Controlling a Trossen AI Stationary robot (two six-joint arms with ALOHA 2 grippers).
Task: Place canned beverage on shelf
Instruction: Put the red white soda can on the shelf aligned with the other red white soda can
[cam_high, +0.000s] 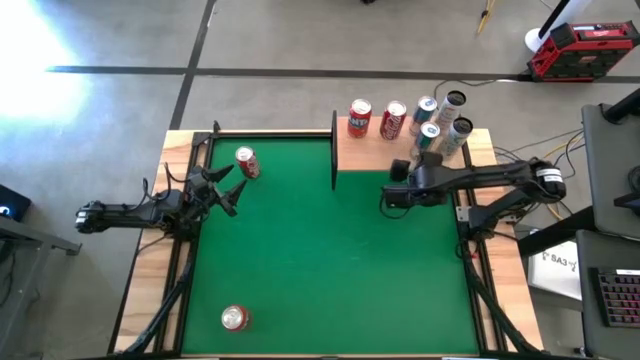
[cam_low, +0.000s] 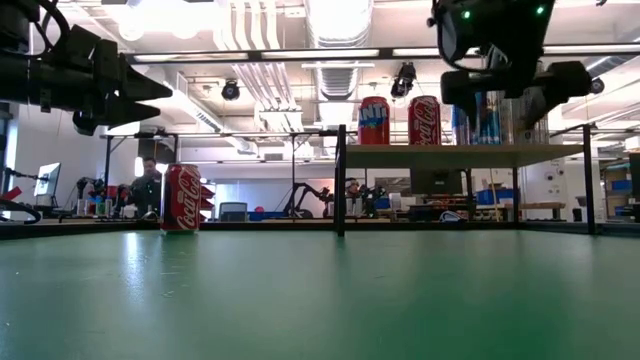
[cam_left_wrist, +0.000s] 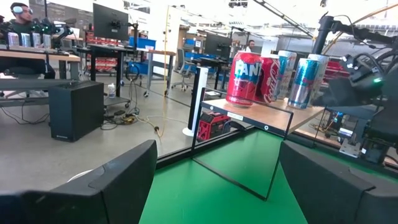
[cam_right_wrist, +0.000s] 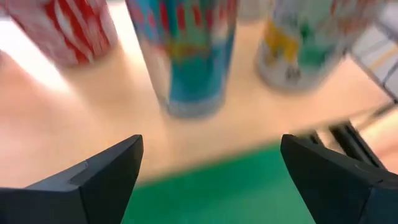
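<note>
Green felt table surface (cam_high: 330, 260), wooden border, concrete floor around. Small light-wood shelf with thin black posts (cam_high: 375, 152) at the far right corner, carrying six upright cans: two red ones (cam_high: 360, 118), two silver-blue ones (cam_high: 430, 135), two silver ones (labels too small to read). Right gripper (cam_high: 392, 196) just in front of the shelf edge, fingers spread wide, holding nothing. Left gripper (cam_high: 232, 190) near the left edge, partly open, empty, beside an upright red cola can (cam_high: 246, 162). Another red can (cam_high: 234, 318) near the front edge.

High view overhead, straight down; low view table-level; wrist views face shelf (cam_high: 400, 150) cans, shared.
</note>
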